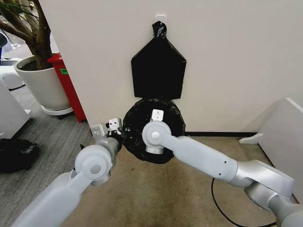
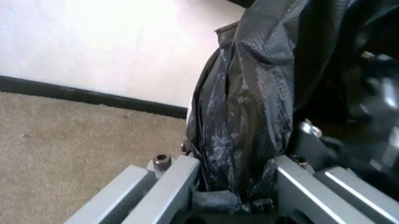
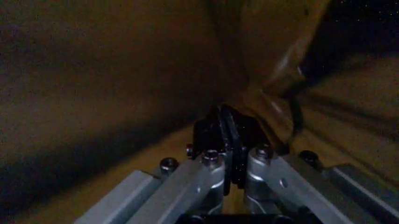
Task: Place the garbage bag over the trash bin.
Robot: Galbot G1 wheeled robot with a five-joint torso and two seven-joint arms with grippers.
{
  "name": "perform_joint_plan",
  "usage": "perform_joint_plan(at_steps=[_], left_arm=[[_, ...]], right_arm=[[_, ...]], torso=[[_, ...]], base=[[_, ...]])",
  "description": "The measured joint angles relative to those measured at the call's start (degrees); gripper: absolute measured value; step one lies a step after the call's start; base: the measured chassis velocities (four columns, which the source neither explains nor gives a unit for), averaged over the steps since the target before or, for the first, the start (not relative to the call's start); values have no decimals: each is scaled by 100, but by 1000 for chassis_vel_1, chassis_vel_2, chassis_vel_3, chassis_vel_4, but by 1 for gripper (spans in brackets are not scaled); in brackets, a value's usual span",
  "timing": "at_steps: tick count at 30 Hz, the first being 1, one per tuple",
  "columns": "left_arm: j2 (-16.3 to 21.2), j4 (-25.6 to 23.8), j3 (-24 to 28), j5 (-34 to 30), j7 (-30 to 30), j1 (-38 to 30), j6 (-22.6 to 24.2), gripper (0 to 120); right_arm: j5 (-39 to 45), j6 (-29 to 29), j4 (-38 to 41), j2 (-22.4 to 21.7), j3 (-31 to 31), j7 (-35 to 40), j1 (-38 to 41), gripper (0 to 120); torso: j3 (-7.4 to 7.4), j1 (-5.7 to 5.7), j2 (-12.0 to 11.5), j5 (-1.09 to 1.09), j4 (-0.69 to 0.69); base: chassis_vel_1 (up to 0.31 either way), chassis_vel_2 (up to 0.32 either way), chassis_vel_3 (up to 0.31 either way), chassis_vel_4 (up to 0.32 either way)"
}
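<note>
— Bag position?
— Thin glossy black plastic garbage bag (image 1: 137, 118) drapes over the bin on the carpet, against the wall, below a flat black knotted bundle (image 1: 158, 71).
— Tools?
— Left tool (image 2: 234, 186) clenched on bag film at its left edge; right tool (image 3: 227, 140) inside, pinched tight.

The garbage bag (image 1: 137, 118) is thin, glossy black and crinkled, spread in a rough round over the trash bin so that none of the bin's white wall shows from the head view. It sits on the carpet against the wall's dark baseboard. In the left wrist view its film (image 2: 249, 116) hangs in vertical folds.
</note>
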Motion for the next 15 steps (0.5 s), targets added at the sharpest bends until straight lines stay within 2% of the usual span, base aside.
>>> perform_joint_plan(at_steps=[15], left_arm=[[115,-279,-15,28,57,105,2,0]], right_arm=[[-445,-141,-712,250,240,-367,-133,0]], torso=[[0,0,0,0,0]], base=[[0,0,0,0]])
